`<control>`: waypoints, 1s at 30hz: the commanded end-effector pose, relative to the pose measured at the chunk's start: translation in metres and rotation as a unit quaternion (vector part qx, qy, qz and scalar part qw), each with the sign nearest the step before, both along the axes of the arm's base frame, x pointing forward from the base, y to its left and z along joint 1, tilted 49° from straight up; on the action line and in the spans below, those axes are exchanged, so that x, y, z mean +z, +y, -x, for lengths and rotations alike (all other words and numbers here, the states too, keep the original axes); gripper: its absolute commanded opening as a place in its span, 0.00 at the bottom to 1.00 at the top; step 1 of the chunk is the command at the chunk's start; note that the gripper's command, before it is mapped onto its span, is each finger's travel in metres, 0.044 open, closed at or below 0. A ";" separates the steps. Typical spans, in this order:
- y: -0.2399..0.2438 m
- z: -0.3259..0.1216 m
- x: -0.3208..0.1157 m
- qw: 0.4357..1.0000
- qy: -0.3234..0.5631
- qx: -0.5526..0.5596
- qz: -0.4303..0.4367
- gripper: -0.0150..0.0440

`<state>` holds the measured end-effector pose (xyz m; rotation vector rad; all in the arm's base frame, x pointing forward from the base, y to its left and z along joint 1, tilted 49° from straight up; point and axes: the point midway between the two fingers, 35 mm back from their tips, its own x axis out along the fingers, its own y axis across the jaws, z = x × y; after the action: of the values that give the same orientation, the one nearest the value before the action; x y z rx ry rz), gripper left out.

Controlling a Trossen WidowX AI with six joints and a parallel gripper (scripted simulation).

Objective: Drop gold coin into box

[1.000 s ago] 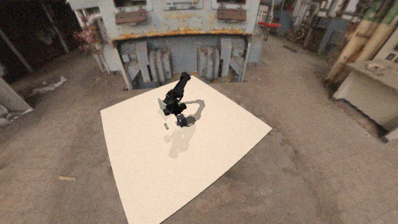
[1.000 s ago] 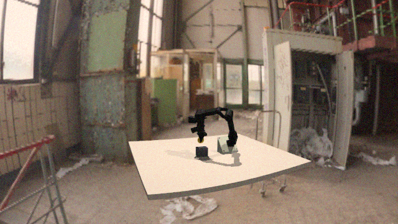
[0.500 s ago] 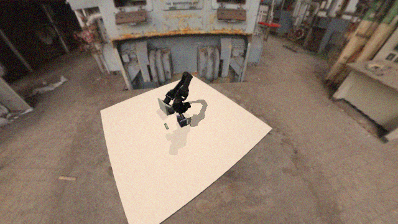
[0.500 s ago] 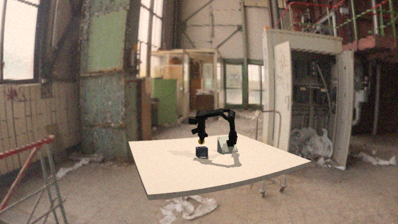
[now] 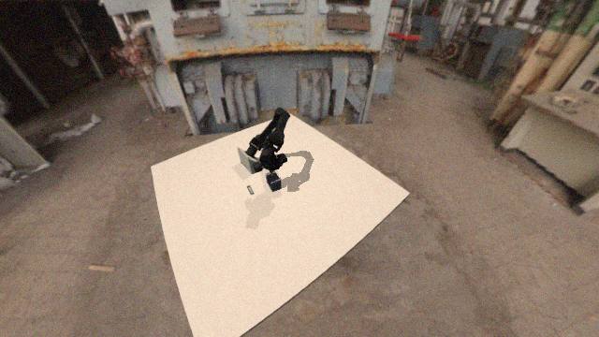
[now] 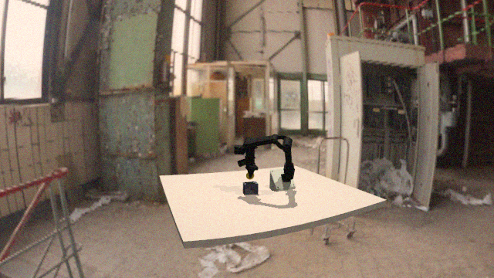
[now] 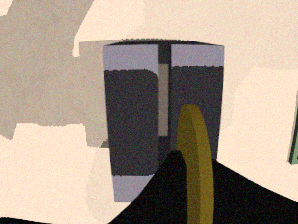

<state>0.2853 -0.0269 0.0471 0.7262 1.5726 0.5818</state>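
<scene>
My gripper [image 6: 250,170] is shut on the gold coin [image 6: 250,176] [image 7: 200,170], which hangs on edge below the fingertips. The closed dark grey box [image 5: 273,182] [image 6: 250,188] [image 7: 131,125] stands under it. In the exterior view the coin is a little above the lid. In the wrist view the lid's narrow slot runs up and down between two dark lid halves, and the coin appears over the right half, slightly right of the slot and nearly parallel to it. The fingers hide the lid's lower right part. The green holder [image 7: 295,142] lies to the right, partly cut off; it also shows in the top view [image 5: 248,188].
A pale grey-green slanted block [image 5: 246,160] [image 6: 275,181] stands close to the arm's base on the white table [image 5: 281,262] [image 6: 216,224]. The arm reaches above the table to the box. Shadows of the arm lie around the box.
</scene>
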 end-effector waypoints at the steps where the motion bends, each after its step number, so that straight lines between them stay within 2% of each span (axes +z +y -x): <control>1: 0.002 0.000 0.001 1.000 0.001 -0.001 0.000 0.25; 30: 0.009 0.001 0.001 1.000 0.004 -0.003 0.002 0.25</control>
<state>0.2854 -0.0209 0.0484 0.7211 1.5737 0.5740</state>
